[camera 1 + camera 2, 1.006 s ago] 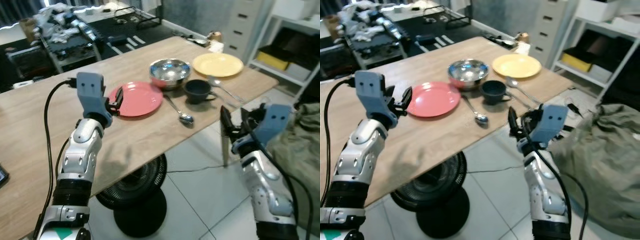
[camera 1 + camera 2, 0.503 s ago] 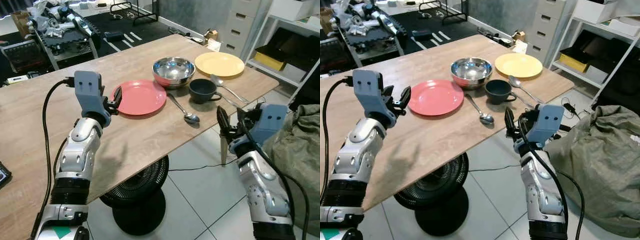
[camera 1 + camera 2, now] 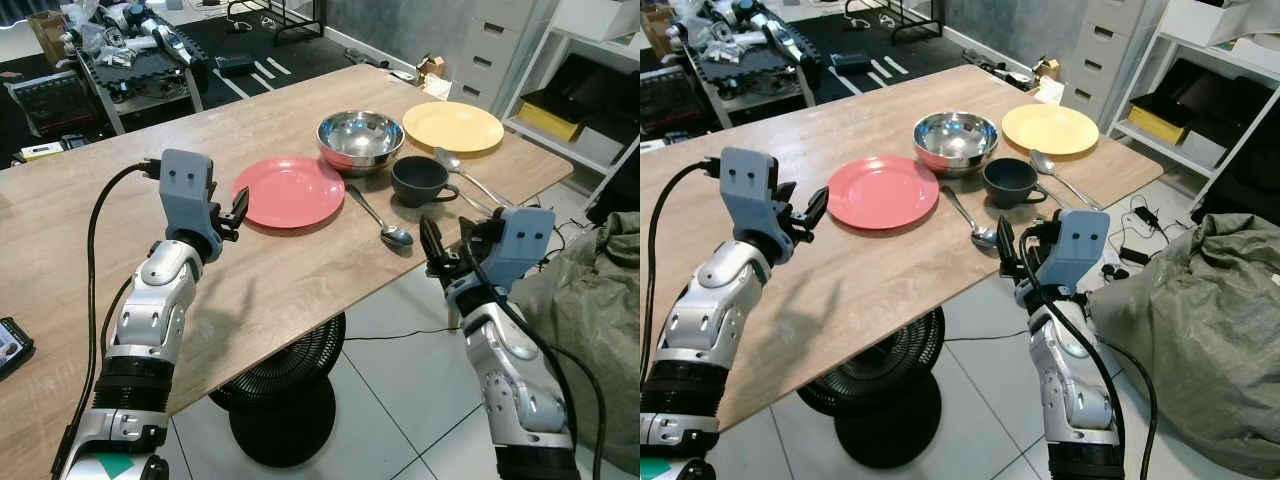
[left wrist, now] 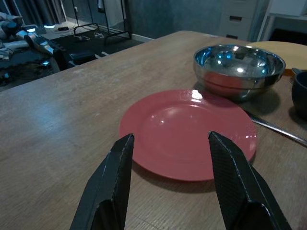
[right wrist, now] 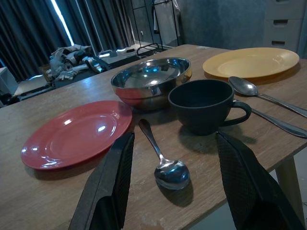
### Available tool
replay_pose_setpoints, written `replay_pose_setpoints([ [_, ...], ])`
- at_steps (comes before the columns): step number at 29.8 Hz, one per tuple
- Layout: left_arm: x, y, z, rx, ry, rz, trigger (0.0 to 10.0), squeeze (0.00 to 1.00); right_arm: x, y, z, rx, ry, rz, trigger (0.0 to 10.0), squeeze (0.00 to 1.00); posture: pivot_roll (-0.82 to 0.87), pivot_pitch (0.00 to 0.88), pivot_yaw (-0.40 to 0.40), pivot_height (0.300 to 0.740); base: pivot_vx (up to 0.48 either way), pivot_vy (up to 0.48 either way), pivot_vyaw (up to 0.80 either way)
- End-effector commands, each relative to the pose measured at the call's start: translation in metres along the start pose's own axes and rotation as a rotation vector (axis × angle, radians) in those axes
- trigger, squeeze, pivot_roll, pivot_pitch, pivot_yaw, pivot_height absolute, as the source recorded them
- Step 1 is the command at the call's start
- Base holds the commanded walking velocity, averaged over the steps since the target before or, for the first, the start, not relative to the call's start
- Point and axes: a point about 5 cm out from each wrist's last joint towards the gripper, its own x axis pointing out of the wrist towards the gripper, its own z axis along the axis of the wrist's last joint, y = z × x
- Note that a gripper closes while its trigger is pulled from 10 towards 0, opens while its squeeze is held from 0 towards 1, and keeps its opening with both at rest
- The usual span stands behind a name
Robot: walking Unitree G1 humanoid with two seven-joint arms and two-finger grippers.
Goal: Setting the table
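Beside the red plate (image 3: 294, 190), on the table (image 3: 90, 210), the left claw (image 4: 168, 182) hangs open, empty, plate straight ahead. Past the plate, the nearest spoon (image 5: 163, 160) points its bowl at the open, empty right claw (image 5: 175, 187), the nearer one. No writing readable.

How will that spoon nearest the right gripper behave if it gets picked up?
The spoon looks like polished metal, so probably stiff and slippery between the fingers. It lies flat on the table, likely hard to get under. Its bowl end may tip down if gripped by the thin handle.
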Motion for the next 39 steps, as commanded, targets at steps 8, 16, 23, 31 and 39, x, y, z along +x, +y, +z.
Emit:
replay_pose_setpoints([
  [8,-0.002,0.003,-0.01,0.041,0.034,0.012,10.0,0.0,0.001,0.001,-0.013,-0.074,0.08,-0.008,10.0,0.0,-0.07,0.063,0.114,0.74,0.0,0.0,0.0],
  [16,-0.01,-0.005,0.0,0.116,-0.011,-0.052,10.0,0.0,0.024,0.009,-0.034,-0.09,0.184,-0.013,10.0,0.0,-0.02,0.067,0.089,0.74,0.0,0.0,0.0],
  [23,-0.028,-0.027,0.005,0.24,0.02,-0.347,10.0,0.0,0.046,0.001,-0.054,0.028,0.335,-0.068,10.0,0.0,0.05,0.077,0.065,0.74,0.0,0.0,0.0],
  [31,-0.034,-0.026,0.014,0.222,0.008,-0.336,10.0,0.0,0.052,-0.013,-0.057,0.095,0.312,-0.204,10.0,0.0,0.06,0.093,0.064,0.74,0.0,0.0,0.0],
  [39,-0.036,-0.03,0.012,0.211,0.026,-0.352,10.0,0.0,0.053,-0.016,-0.04,0.155,0.173,-0.155,10.0,0.0,0.05,0.105,0.074,0.74,0.0,0.0,0.0],
])
